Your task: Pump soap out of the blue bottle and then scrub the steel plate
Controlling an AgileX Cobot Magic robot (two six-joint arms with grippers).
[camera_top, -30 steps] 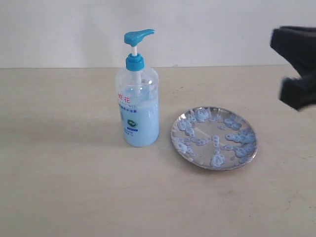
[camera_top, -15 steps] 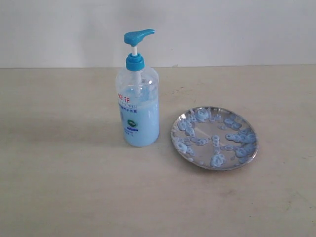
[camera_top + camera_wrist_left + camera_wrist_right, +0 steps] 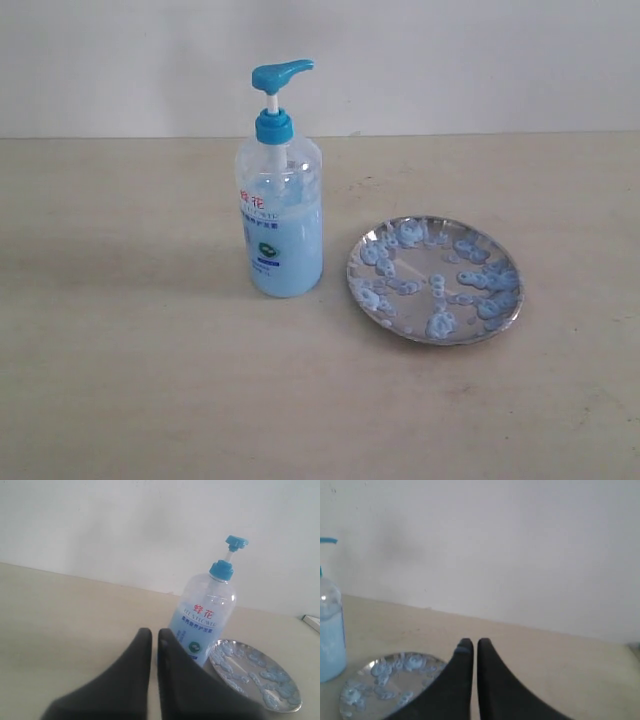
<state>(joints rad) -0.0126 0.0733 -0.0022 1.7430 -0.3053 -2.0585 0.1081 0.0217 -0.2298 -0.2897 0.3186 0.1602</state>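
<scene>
The left end effector has its two dark fingers brought together with only a thin slit between them, gripping nothing, and it hangs above the counter short of the blue bottle. The right end effector is likewise pressed together and empty, well apart from the bottle. The bottle stands upright on the counter, its bright blue pump head raised, with pale blue soap filling its lower part. Just beside the bottle, not touching it, lies the steel plate, flat on the counter and dotted with foamy blue-white blobs.
</scene>
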